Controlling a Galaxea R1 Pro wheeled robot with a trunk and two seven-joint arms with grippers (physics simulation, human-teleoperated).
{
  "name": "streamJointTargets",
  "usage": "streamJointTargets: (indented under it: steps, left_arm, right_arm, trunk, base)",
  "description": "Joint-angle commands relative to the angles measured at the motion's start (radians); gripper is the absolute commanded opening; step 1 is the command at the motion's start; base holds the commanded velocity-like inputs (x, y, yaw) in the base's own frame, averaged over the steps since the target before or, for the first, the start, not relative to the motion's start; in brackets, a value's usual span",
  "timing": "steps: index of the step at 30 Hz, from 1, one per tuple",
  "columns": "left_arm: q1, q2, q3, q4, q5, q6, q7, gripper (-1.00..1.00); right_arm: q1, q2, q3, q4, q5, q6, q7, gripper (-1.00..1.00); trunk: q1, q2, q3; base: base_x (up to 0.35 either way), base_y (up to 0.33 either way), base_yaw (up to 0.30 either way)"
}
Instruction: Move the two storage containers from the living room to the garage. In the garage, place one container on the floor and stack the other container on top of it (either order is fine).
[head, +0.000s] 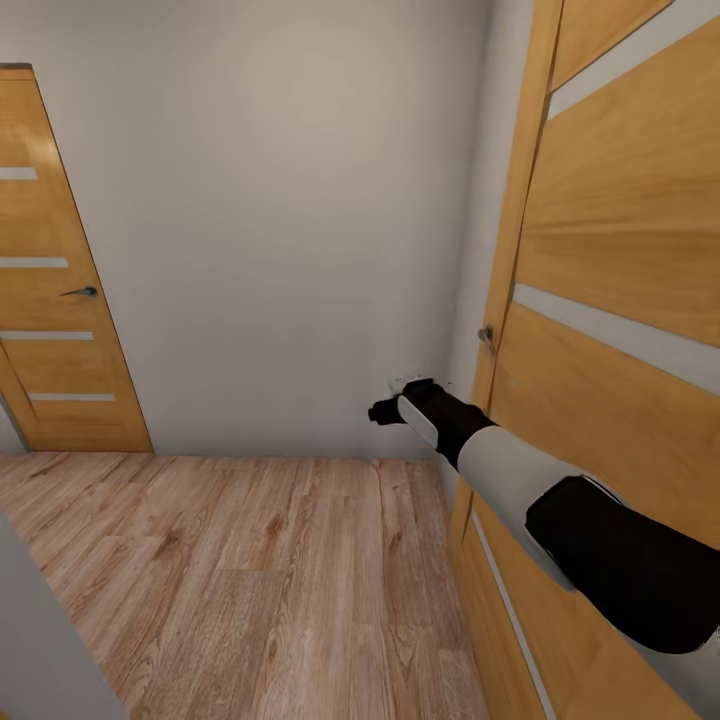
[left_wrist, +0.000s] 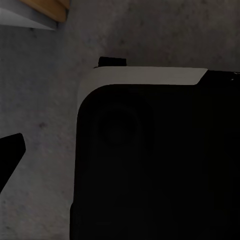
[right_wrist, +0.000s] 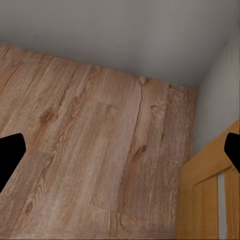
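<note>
Wood-plank floor (head: 250, 570), grey wall (head: 280, 200), 2 wooden doors; R gripper (right_wrist: 120, 152) open.

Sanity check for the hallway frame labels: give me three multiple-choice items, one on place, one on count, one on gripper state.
1. Where is the open door?
A. at the robot's right
B. at its left
C. straight ahead

2. How many wooden doors show in the head view?
A. one
B. two
C. three

3. How do the right gripper's fingers stand?
A. shut together
B. apart with nothing between
C. clamped on a bin

Key: 1 A, the open door stands beside the right arm. 2 B, a closed door is at the left too. 3 B, the right gripper shows plank floor between its fingertips.
</note>
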Motion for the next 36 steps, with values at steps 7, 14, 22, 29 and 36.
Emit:
streamJointTargets:
  steps: [7, 14, 22, 29, 36]
  left_arm:
    - [0.0, 0.0, 0.001, 0.0, 0.007, -0.001, 0.001, 1.0]
    - [0.0, 0.001, 0.001, 0.0, 0.007, -0.001, 0.001, 1.0]
    - [0.0, 0.001, 0.001, 0.0, 0.009, -0.001, 0.001, 1.0]
    - [0.0, 0.002, 0.002, 0.0, 0.009, -0.001, 0.001, 1.0]
    - [0.0, 0.002, 0.002, 0.001, 0.009, -0.001, 0.001, 1.0]
  right_arm:
    - [0.122, 0.0, 0.008, -0.001, 0.045, -0.029, -0.008, 1.0]
    - [0.242, 0.0, 0.012, 0.005, 0.064, -0.075, -0.008, 1.0]
    - [0.338, 0.0, 0.013, 0.006, 0.145, -0.107, -0.008, 1.0]
    - [0.428, 0.0, 0.014, 0.01, 0.173, -0.122, 0.039, 1.0]
    - [0.523, 0.0, 0.014, 0.14, 0.281, -0.224, 0.05, 1.0]
  trunk:
    - [0.0, -0.001, -0.001]
    - [0.0, -0.001, -0.001]
    - [0.0, -0.001, -0.001]
    - [0.0, -0.001, -0.001]
    - [0.0, -0.001, -0.001]
  base:
    - [0.0, 0.0, 0.0]
    - [0.0, 0.0, 0.0]
    - [0.0, 0.0, 0.0]
    - [0.0, 0.0, 0.0]
    - [0.0, 0.0, 0.0]
